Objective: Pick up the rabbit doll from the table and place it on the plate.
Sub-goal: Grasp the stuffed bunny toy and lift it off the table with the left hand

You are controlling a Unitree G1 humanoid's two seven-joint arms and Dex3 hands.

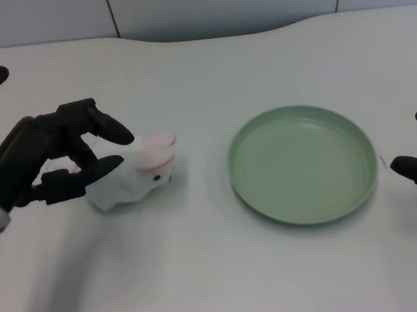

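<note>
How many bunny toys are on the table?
1. The rabbit doll lies on the white table, left of the green plate, with the left hand in the air above its back end. None seems hidden.

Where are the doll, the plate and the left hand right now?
doll (pixel 137 182), head view, on its white body.
plate (pixel 302 164), head view, on its bare green floor.
left hand (pixel 51 160), head view, on the middle of the black hand.
</note>
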